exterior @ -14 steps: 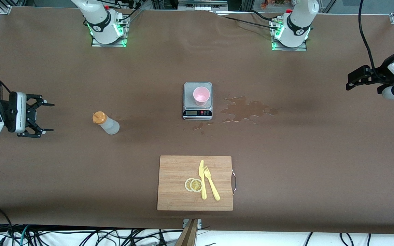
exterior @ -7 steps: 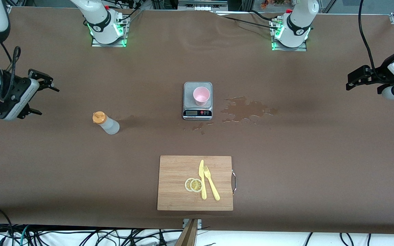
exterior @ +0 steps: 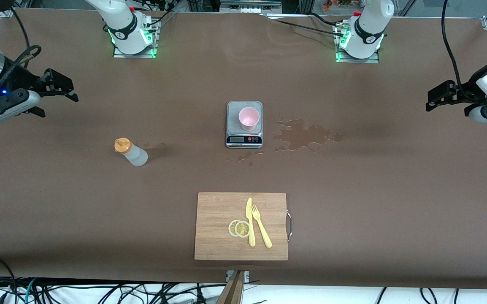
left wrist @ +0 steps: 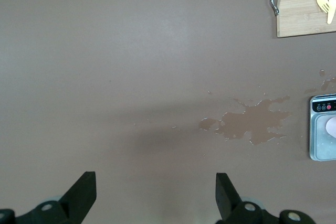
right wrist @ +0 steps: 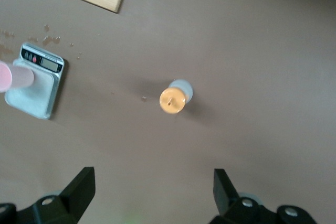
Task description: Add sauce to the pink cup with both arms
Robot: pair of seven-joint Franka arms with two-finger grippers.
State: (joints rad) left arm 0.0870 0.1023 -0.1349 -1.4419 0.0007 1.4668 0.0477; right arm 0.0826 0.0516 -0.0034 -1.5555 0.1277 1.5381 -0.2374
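Right gripper [exterior: 69,89] is being swung upward at the table's right-arm end, jaws wide. The upright sauce bottle [exterior: 131,153] is standing at 8 o'clock from the pink cup [exterior: 249,118]. Any grasp is best taken mid-body. Left gripper [exterior: 431,101], also wide, is being held waiting at its own end.

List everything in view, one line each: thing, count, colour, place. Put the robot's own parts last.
pink cup: 1, pink, on the scale.
scale: 1, grey, mid-table.
sauce bottle: 1, clear with orange cap, toward the right arm's end, slightly nearer the front camera than the scale.
spill: 1, brown wet patch, beside the scale toward the left arm's end.
cutting board: 1, wooden, nearer the front camera than the scale.
lemon slices: 2, yellow, on the board.
knife: 1, yellow, on the board.
fork: 1, yellow, beside the knife.
left gripper: 1, black, open, over bare table at its end.
right gripper: 1, black, open, over bare table at its end.
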